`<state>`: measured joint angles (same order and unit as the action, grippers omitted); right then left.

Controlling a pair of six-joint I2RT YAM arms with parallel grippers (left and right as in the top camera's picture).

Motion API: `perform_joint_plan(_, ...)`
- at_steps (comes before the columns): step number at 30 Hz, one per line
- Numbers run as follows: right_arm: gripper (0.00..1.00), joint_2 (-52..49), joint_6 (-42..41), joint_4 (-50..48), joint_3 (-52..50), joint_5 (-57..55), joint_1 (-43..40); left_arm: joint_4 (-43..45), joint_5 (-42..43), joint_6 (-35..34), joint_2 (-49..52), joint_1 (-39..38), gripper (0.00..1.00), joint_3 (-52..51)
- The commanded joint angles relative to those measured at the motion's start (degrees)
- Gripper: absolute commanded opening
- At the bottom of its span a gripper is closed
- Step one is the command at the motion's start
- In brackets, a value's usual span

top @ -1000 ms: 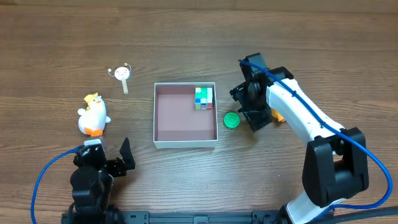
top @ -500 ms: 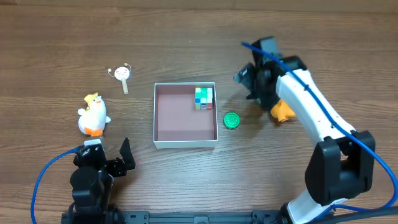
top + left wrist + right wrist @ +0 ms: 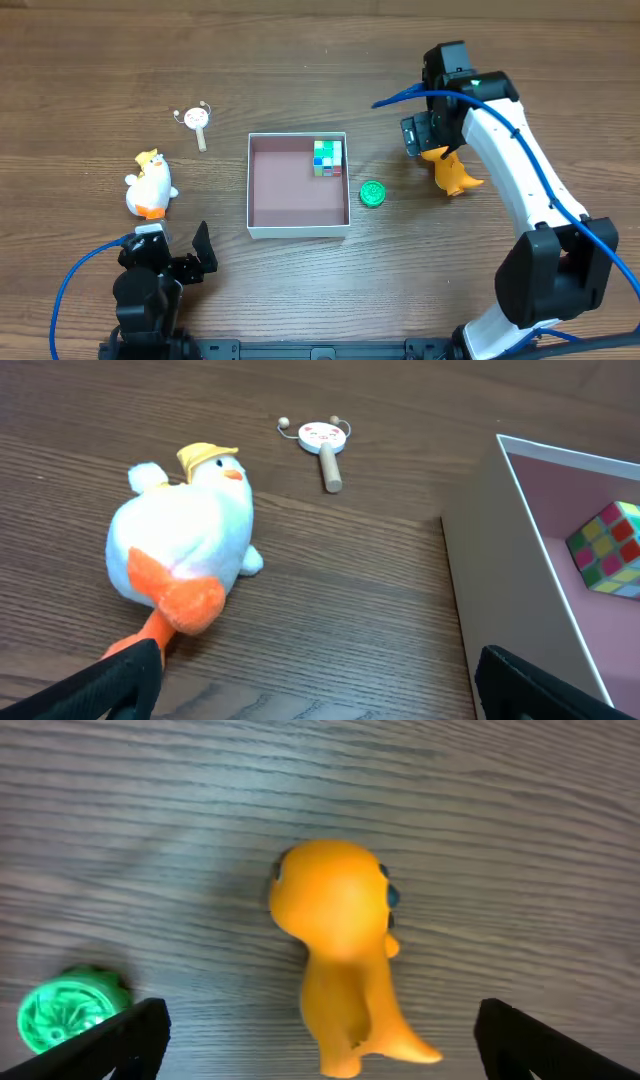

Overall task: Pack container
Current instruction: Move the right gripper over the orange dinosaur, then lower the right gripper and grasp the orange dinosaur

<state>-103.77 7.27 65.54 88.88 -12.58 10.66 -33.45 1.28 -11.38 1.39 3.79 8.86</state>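
Note:
The container (image 3: 250, 200) is a shallow white-walled box with a pinkish floor at the table's middle. A multicoloured cube (image 3: 327, 157) lies in its far right corner. A green disc (image 3: 372, 193) lies just right of the container. An orange dinosaur toy (image 3: 453, 173) lies further right. My right gripper (image 3: 436, 146) is open above the orange toy (image 3: 340, 940), its fingers wide apart on either side of it and not touching it. My left gripper (image 3: 170, 255) is open and empty near the front left. A white duck plush (image 3: 185, 535) lies just ahead of it.
A small rattle drum on a stick (image 3: 194, 120) lies at the far left, also in the left wrist view (image 3: 322, 440). The container wall (image 3: 500, 580) and cube (image 3: 607, 545) show at the right of that view. The green disc (image 3: 70, 1010) sits by my right gripper's left finger.
My right arm has swung away from the green disc, back and to the right, over the orange toy, which now shows. The left arm has not moved.

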Motion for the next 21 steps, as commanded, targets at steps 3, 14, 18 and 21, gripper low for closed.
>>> perform_joint_plan(3,1.00,0.00,5.25,1.79,1.16,8.72,-6.75,0.09,-0.22,1.11,-0.15,0.42,1.00,-0.20)
perform_joint_plan(14,1.00,-7.15,9.64,4.20,1.09,13.33,-8.15,0.09,-0.22,1.11,-0.13,0.42,1.00,-0.20)
perform_joint_plan(18,1.00,-8.94,9.70,4.24,1.09,12.66,-8.17,0.09,-0.22,1.11,-0.15,0.42,1.00,-0.20)
perform_joint_plan(21,1.00,-11.15,9.66,4.94,1.09,12.68,-8.17,0.09,-0.22,1.11,-0.15,0.42,1.00,-0.20)
